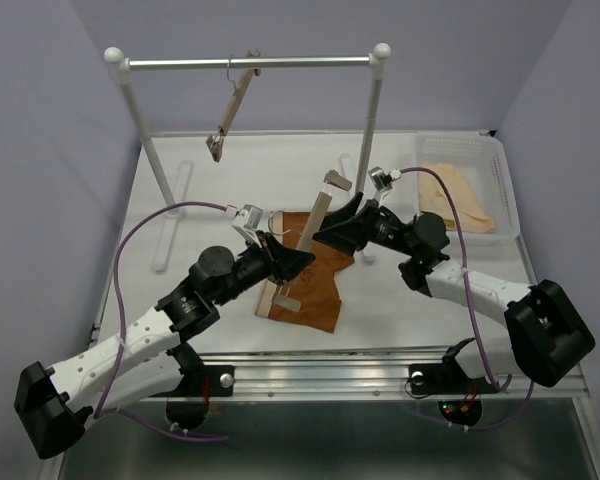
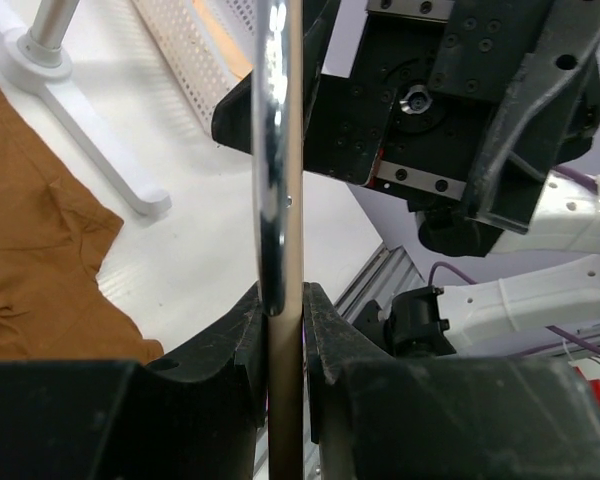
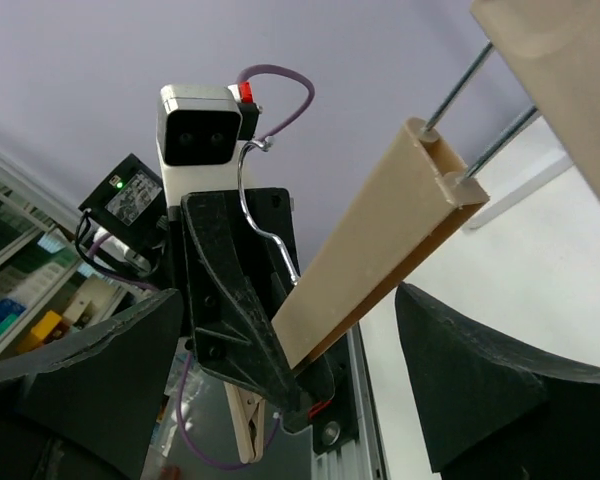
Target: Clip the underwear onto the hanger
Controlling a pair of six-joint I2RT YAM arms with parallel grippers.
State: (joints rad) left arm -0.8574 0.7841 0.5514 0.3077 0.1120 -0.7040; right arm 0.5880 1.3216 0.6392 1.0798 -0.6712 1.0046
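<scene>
the left gripper (image 1: 285, 258) is clenched on the hanger (image 1: 314, 216) about midway along its wooden bar; the left wrist view shows both fingers pressed against the bar's sides, with the wire hook (image 2: 270, 150) rising just in front of them. the hanger is held above the worktop (image 1: 430, 300). its long axis runs from near-left to far-right, with one clip (image 1: 283, 298) hanging low at the near end and the other clip (image 1: 336, 182) raised at the far end. the underwear (image 1: 318, 292) lies flat on the worktop right under and just near of this gripper, between the two arms, and the low clip hangs over its left edge; whether the clip touches the cloth cannot be told. the coming move seems to turn on that relation: the garment's edge is below the hanger, so the low clip is the closer one and the left arm is the nearer arm. to the right, the right gripper (image 1: 342, 222) sits close beside the upper part of the bar. its fingers are spread wide and grasp nothing; in the right wrist view the bar passes between them without touching either. it looks placed to work a clip or steady the bar, though that is a guess. behind, a second hanger (image 1: 230, 110) dangles from the rack (image 1: 250, 63), and at far right a basket (image 1: 510, 190) holds pale garments (image 1: 460, 195).
</scene>
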